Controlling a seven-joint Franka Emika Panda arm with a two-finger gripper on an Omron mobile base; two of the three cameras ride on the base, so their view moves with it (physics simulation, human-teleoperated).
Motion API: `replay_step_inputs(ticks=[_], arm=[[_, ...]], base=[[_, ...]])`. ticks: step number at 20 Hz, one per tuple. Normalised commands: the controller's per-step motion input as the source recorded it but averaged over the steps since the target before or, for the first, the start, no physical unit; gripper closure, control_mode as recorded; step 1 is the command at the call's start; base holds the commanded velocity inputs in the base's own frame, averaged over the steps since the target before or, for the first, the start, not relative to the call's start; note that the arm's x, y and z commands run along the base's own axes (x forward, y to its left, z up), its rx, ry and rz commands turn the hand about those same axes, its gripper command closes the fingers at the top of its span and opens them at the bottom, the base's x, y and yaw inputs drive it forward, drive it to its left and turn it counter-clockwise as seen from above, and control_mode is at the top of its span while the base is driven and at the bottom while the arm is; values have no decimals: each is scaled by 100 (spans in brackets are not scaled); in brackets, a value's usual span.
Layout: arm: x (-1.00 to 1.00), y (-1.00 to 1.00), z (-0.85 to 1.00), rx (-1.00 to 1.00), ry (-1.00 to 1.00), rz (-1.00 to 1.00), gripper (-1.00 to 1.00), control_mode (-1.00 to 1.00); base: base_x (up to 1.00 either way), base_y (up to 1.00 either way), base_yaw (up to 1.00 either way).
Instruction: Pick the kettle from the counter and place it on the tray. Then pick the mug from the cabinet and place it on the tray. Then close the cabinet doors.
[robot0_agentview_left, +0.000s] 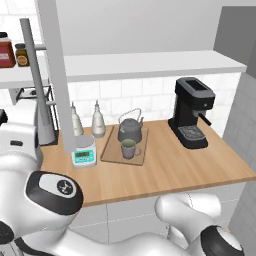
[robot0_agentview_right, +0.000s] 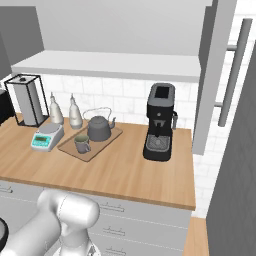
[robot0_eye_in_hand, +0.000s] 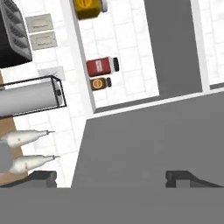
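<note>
Kettle sits on the tray, at the tray's back end; mug is on the same tray, just in front of the kettle, handle toward the coffee machine side. Right base view agrees: kettle behind, mug in front, both inside the tray's edges. So both placements look done; the pair is packed along the tray's length, which is probably why they fit without overhang.

Tray lies on the counter, between the small scale on one side and the coffee machine well apart on the other. Two pale bottles stand just behind the tray, by the wall.

What's left, as I read it: the cabinet doors. Left door stands swung out edge-on above the scale, bar handle facing away from the tray. Right door likewise stands open past the coffee machine. Cabinet shelf above the tray looks bare.

Gripper fingers are spread wide, nothing between them. Hand view is rolled sideways and looks onto a flat grey panel, likely a door face, with jars on the open shelf beyond. Reads as lining up to push a door shut; can't tell which door or whether it's touching.
</note>
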Motion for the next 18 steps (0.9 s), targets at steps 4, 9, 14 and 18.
replay_step_inputs(ticks=[4, 9, 14, 18], arm=[[0, -21, 7, 0, -10, -9, -100, -100], [-3, -29, 14, 0, -7, -9, -100, -100], [-4, -46, 14, 0, -5, -10, -100, -100], [7, -57, 0, 0, 0, -11, -100, -100]], base=[[0, 0, 0], [0, 0, 0], [0, 0, 0], [0, 0, 0]])
